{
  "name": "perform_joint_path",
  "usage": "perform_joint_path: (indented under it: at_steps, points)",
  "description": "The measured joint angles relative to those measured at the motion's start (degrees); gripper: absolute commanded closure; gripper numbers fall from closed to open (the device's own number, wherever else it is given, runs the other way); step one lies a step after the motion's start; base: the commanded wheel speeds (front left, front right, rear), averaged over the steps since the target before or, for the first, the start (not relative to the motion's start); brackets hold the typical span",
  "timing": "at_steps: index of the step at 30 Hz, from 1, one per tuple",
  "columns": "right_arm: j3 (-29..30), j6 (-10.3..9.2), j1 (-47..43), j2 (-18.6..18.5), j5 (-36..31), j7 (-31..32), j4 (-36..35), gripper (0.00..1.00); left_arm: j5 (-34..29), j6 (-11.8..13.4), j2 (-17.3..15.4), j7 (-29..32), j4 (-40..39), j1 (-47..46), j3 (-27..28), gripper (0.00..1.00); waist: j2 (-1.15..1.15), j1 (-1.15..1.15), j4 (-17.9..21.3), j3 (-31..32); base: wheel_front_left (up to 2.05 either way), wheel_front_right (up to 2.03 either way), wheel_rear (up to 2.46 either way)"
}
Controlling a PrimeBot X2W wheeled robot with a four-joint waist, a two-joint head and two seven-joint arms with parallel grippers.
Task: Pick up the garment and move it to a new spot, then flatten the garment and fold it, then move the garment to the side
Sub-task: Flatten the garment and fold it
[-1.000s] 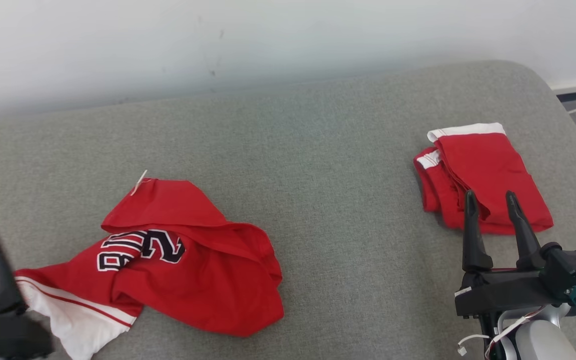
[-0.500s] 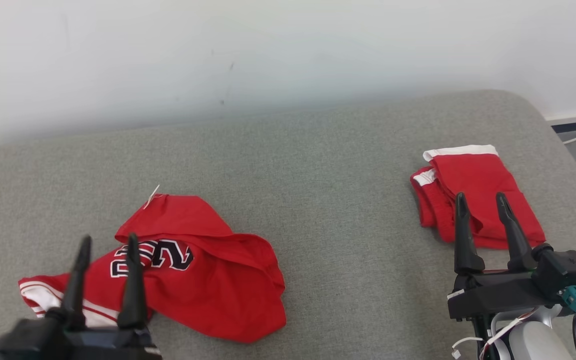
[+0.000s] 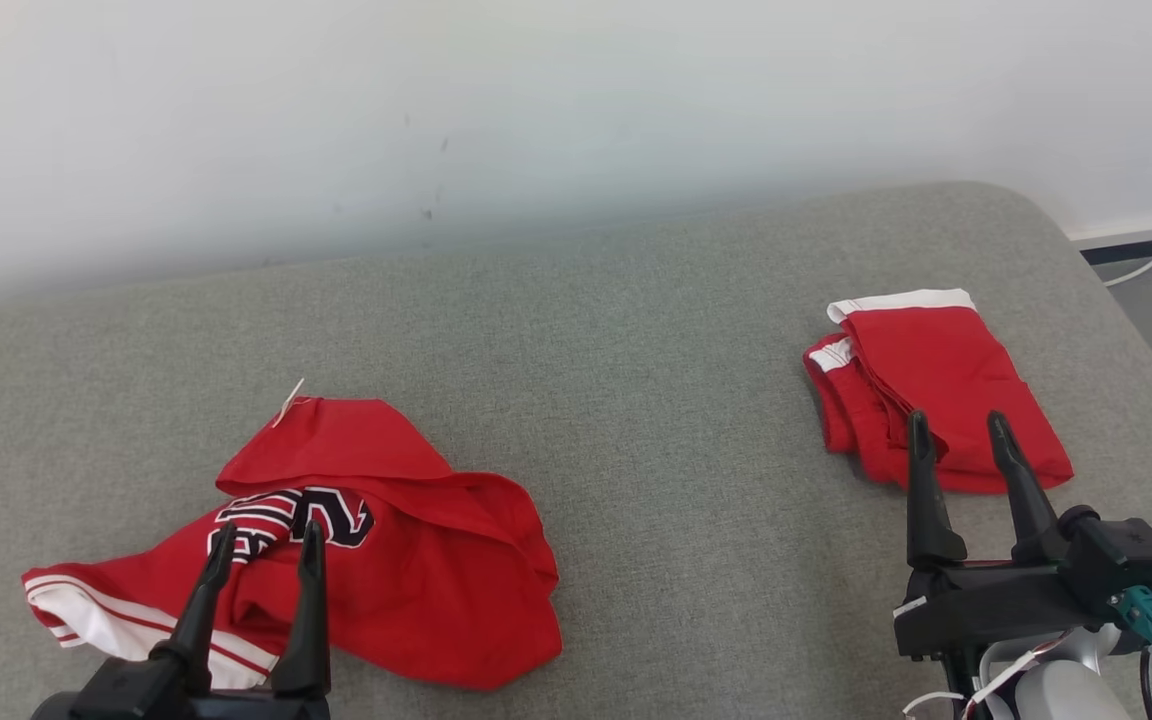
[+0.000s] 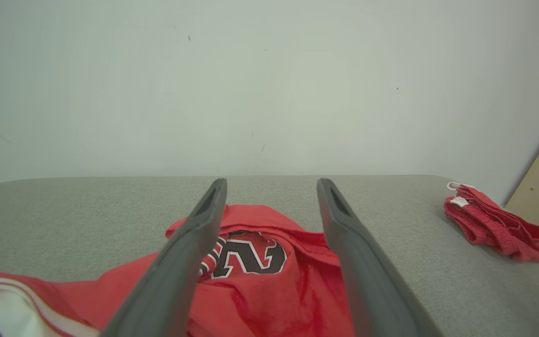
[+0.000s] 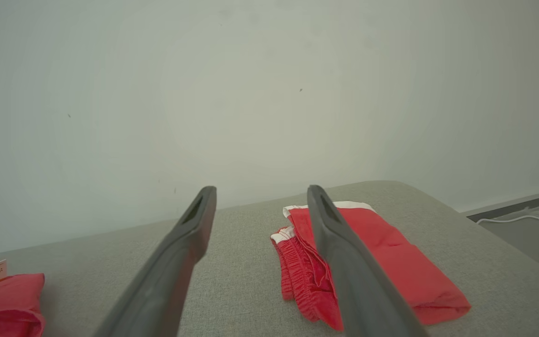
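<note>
On grey fabric surface [image 3: 636,400], crumpled red jersey [image 3: 416,600] lies at left, near edge. Left hand [image 3: 269,533] above it, fingers spread, empty. Right hand [image 3: 957,420] spread, empty, by folded red shorts [image 3: 946,380].

Garment: a red jersey [image 3: 406,590], not folded, lying crumpled in a loose heap.
Cloth: bright red and thin, with soft creases all over.
Trim: a white band [image 3: 126,625] edged with thin red stripes at its left end.
Print: a dark print [image 3: 321,512] outlined in white, partly tucked under a fold and not readable whole.
Tag: a small white tag [image 3: 288,402] sticks up from the far corner.
Pose: a broad flap is folded over the middle; the right hem curls up into an open rim.
Place: on the front left part of the grey cushion [image 3: 636,400], well in from the cushion's far edge and well apart from its right end.
</note>
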State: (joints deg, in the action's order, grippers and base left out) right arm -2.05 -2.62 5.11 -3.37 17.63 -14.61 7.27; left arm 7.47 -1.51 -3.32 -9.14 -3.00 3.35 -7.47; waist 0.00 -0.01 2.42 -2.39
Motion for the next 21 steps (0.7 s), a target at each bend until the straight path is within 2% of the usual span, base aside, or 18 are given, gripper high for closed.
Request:
perform_joint_path:
  at_steps: [18,21]
  points:
    - [0.2,-0.44,0.1,0.0,0.0,0.0,-1.1,0.00,-1.5,0.0,-1.1,-2.0,1.6,-1.0,0.2,0.00,0.00,0.01,-1.2,-2.1,0.00,0.00,0.00]
    - [0.5,-0.48,0.0,0.0,0.0,0.0,-1.6,0.00,-1.7,1.3,-1.1,-1.8,2.0,-1.1,1.8,0.00,0.00,0.01,-1.6,-2.4,0.00,0.00,0.00]
